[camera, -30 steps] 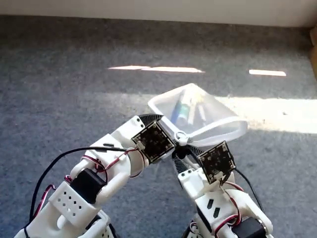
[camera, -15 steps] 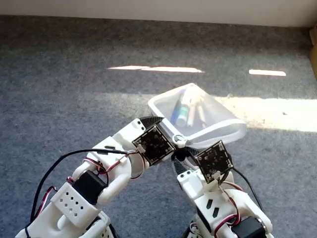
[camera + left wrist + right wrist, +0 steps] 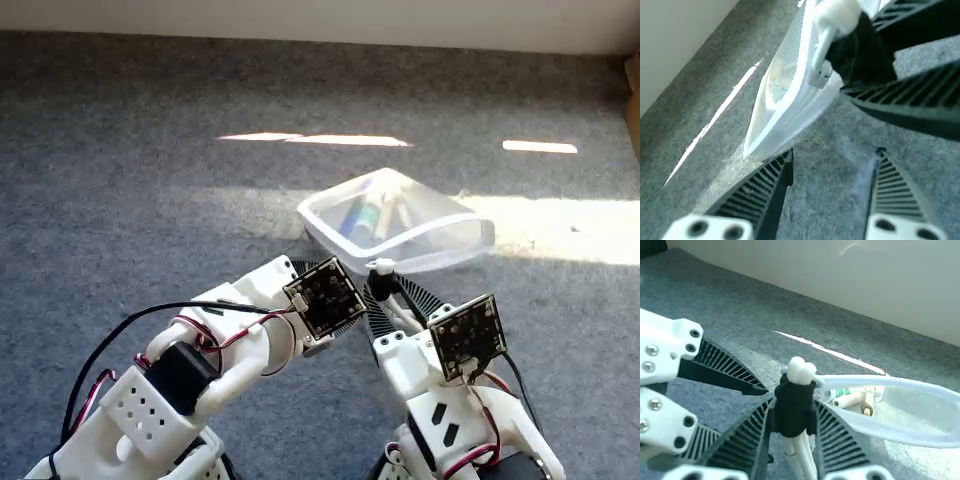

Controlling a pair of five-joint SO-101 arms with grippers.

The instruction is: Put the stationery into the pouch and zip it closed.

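While the right end effector [image 3: 795,401] is closed tight on the zipper pull [image 3: 796,390], a black piece with a white knob on top, the left end effector [image 3: 835,152] stands wide open with nothing between its fingers. In the left wrist view those two ribbed fingers [image 3: 771,186] rise from the lower edge of the frame. The near corner of the pouch [image 3: 400,235] sits just beyond their tips, close to the finger on the left. Whether it touches cannot be told.

The pouch lies on the gray carpet [image 3: 150,150], a little right of center in the high view, with its narrow end pointing down toward both arms. Its pale rim spreads into an open loop in the right wrist view, and the stationery [image 3: 855,397] lies inside as a small bundle of pens. A band of sunlight [image 3: 560,235] runs from the pouch's right edge to the right side of the frame. A wide stretch of gray carpet fills the left half and the upper part of the high view, up to the pale wall [image 3: 320,18] along the top edge. The two end effectors are close together at the pouch's near corner, with little space between them.
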